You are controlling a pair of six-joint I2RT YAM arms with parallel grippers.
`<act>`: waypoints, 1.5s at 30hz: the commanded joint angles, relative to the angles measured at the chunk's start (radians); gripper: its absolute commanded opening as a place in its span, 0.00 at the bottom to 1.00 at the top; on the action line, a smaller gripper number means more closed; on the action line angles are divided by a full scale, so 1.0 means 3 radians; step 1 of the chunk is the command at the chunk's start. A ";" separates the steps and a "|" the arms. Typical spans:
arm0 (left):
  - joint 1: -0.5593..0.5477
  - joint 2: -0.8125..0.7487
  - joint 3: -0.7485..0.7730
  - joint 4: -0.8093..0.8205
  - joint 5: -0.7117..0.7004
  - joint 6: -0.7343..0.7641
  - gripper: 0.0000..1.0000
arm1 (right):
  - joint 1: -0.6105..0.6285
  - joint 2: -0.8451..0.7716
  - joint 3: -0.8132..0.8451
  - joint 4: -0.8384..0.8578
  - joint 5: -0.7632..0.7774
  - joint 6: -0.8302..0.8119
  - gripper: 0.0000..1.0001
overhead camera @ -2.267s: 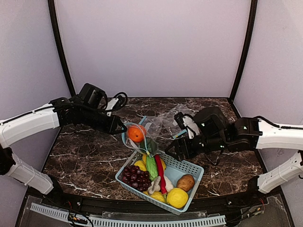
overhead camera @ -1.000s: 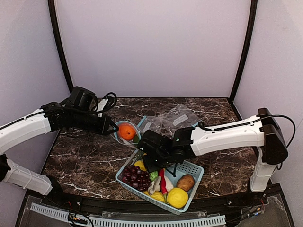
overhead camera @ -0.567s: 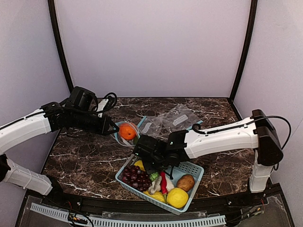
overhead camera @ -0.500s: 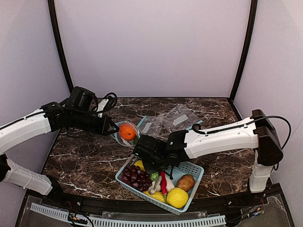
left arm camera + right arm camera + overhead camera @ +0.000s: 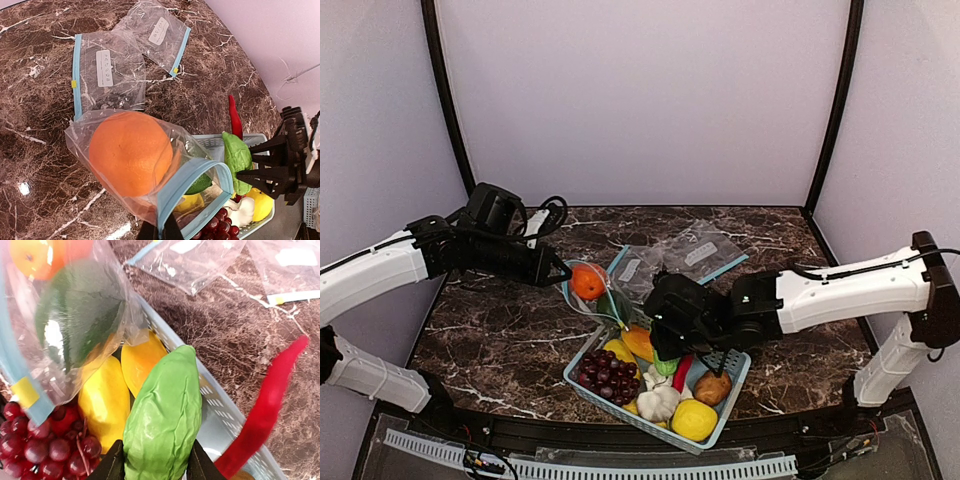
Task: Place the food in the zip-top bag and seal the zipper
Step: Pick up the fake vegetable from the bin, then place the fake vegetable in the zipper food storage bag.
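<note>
Near edge: light blue plastic basket (image 5: 732,352) with lattice walls, sitting on the table. Contents: yellow lemon (image 5: 692,418), brown potato (image 5: 712,387), white knobbly bulb (image 5: 658,402), glossy purple grapes (image 5: 603,372), smooth yellow fruits (image 5: 102,400).

Right gripper (image 5: 665,350): fingers (image 5: 114,464) pressed against both sides of the gourd (image 5: 162,425). The gourd is light green, ridged and tapered. It is held above the basket contents, narrow end towards the spare bags. A long, shiny red chili (image 5: 265,405) slants just beside it; cannot tell whether they touch.

Bag (image 5: 77,142): thin clear film, crinkled, held off the table at the basket's far left corner. Left gripper (image 5: 160,231) has its jaws pressed together, pinching the mouth edge. The zipper (image 5: 192,172) is a light blue strip, bowed open towards the gourd. Inside: the orange (image 5: 130,152), round with dimpled skin, and the avocado (image 5: 75,315), dark green, blurred behind the film, nearer the mouth.

Beyond: two spare bags (image 5: 107,75) lie flat and overlap slightly. Each is clear, with a white label and a blue strip.

Table (image 5: 500,340): dark brown marble pattern with white veins, glossy. Walls (image 5: 640,100): plain pale lilac, with black posts at the corners.
</note>
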 commanded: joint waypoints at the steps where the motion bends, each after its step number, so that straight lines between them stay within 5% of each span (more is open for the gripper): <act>1: 0.0021 -0.0059 0.0041 -0.0105 0.0024 0.0023 0.01 | -0.0041 -0.0411 -0.0331 0.0531 -0.0028 -0.0006 0.34; 23: -0.0537 0.0524 0.0304 0.0127 0.0527 -0.0113 0.01 | -0.0222 -0.1775 -0.0900 0.1461 -0.0098 -0.1306 0.33; 45: -0.0527 0.0607 0.0278 0.0181 0.0406 -0.0029 0.01 | -0.0056 -0.0454 -0.0459 0.2568 -0.0184 -0.2701 0.31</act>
